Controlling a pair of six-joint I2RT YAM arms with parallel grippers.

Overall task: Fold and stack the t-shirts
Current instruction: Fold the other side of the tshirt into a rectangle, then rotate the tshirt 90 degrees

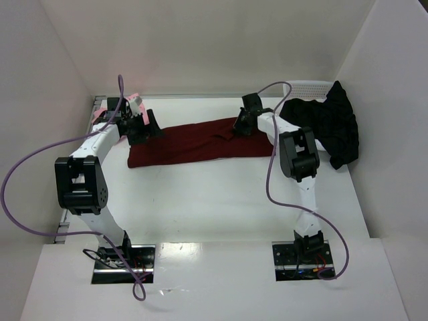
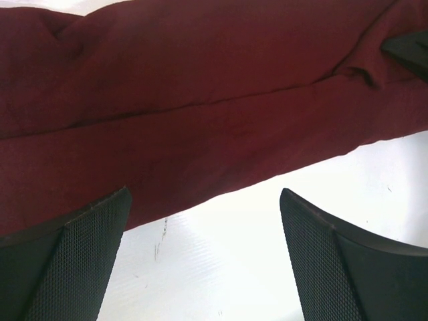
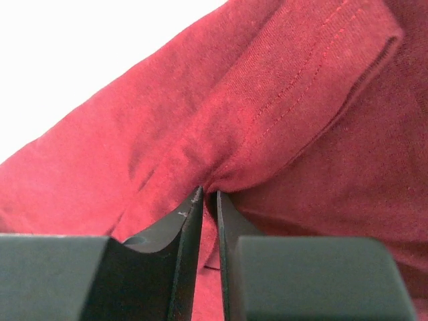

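The task looks barely begun. The maroon t-shirt lies as a long, half-folded band across the far half of the table, running from near the left edge toward the right. It is not yet a finished fold, and nothing is stacked. The black t-shirt is heaped over the white basket at the far right corner. The pink t-shirt shows only as a sliver at the far left corner, so whether it is folded cannot be told.

The right gripper is pinched tight on a ridge of maroon cloth beside a stitched sleeve hem. The left gripper hangs with fingers spread wide over the band's near edge, holding nothing. The near half of the tabletop gives room to draw the cloth forward, while the basket crowds the right arm.
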